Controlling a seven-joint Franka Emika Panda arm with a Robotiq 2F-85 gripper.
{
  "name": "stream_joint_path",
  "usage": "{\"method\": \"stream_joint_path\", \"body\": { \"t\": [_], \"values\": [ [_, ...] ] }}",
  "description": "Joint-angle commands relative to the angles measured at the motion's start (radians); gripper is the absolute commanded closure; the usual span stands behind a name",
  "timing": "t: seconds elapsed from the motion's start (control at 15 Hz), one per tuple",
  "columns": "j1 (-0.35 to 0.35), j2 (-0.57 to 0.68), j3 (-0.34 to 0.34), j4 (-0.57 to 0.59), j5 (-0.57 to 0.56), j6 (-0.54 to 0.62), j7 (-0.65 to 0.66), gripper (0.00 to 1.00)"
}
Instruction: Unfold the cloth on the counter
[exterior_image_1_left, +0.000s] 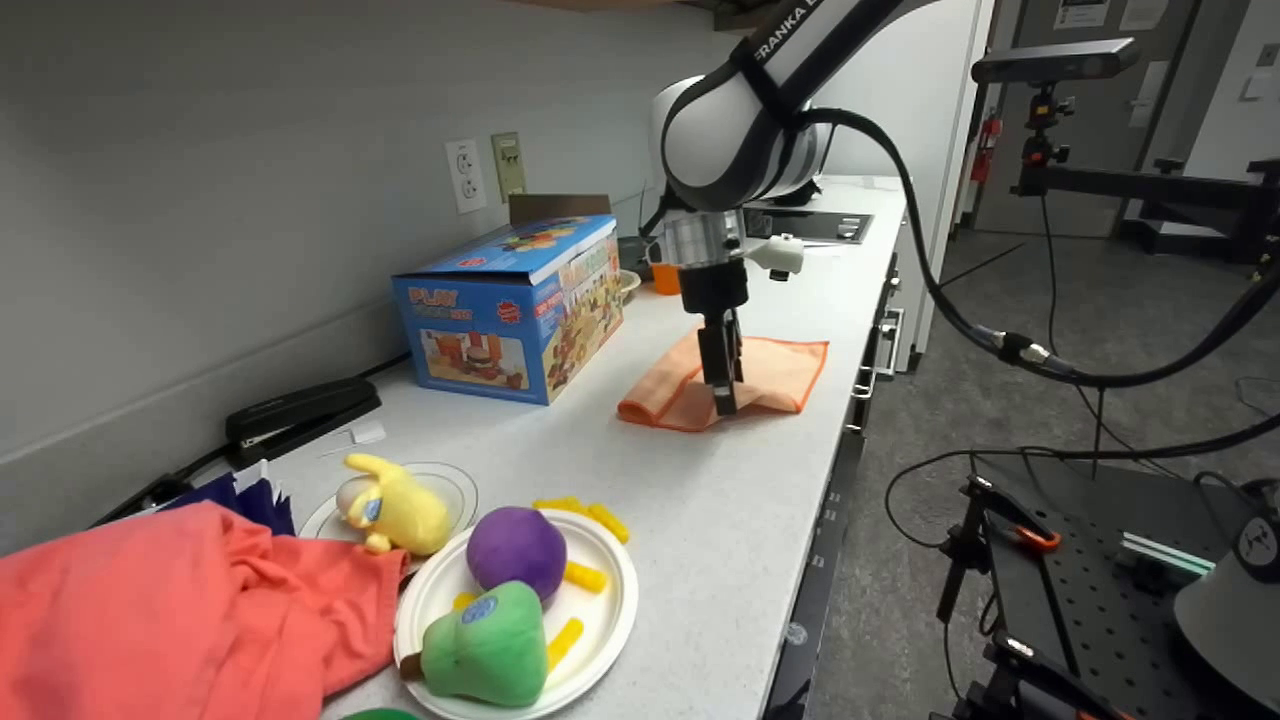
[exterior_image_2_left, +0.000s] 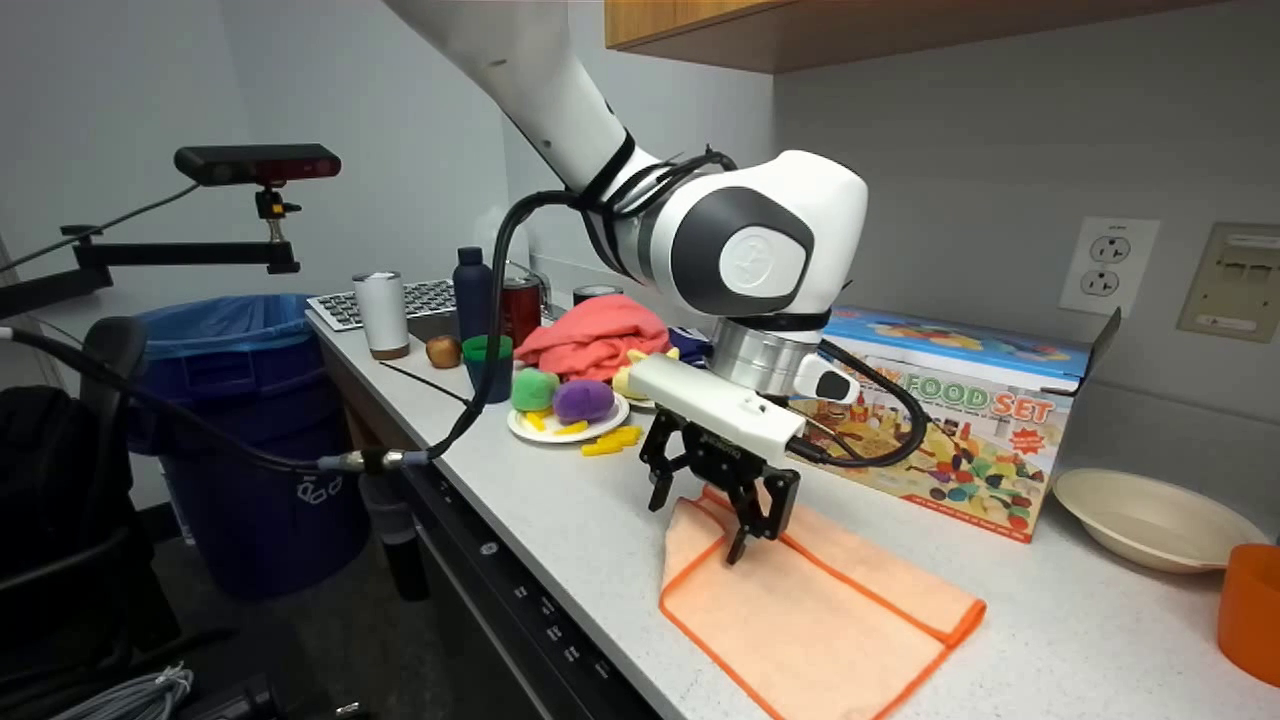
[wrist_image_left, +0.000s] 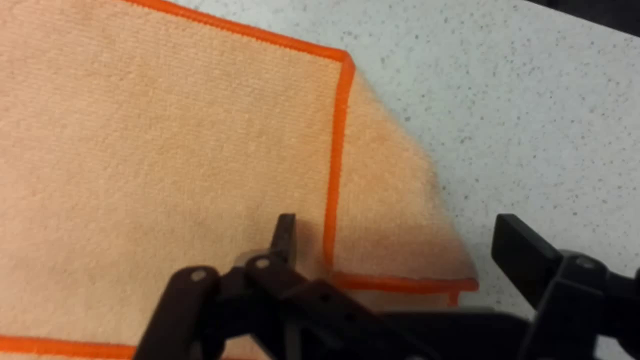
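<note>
Hand (wrist_image_left: 395, 220) wide agape o/ cloth (wrist_image_left: 175, 160)

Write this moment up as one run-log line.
task: unfold cloth | state: partly folded, on counter | tool: open, jaws spread across cloth's edge | held: nothing | status: incomplete

The cloth (wrist_image_left: 200, 125) is coloured pale orange and bordered in bright orange. The table (wrist_image_left: 525, 125) is speckled dark on pale grey; the fingers (wrist_image_left: 522, 255) are finished in black. The box (exterior_image_1_left: 475, 340) is printed partly in blue, with multicoloured food pictures. Coral red is shown by the fabric (exterior_image_1_left: 200, 610), white by the plate (exterior_image_1_left: 620, 612), beige by the bowl (exterior_image_2_left: 1150, 515).
</note>
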Motion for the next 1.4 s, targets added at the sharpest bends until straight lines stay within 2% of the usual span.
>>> {"method": "stream_joint_path", "body": {
  "t": [0.0,0.27,0.73,1.33],
  "values": [
    [-0.021,-0.053,0.015,-0.011,0.030,-0.066,-0.039,0.00],
    [-0.020,-0.071,0.013,-0.013,0.065,-0.113,-0.064,0.00],
    [-0.003,-0.048,-0.002,-0.049,-0.042,-0.009,-0.005,0.00],
    [-0.009,-0.059,0.015,-0.084,0.002,-0.026,-0.042,0.00]
  ]
}}
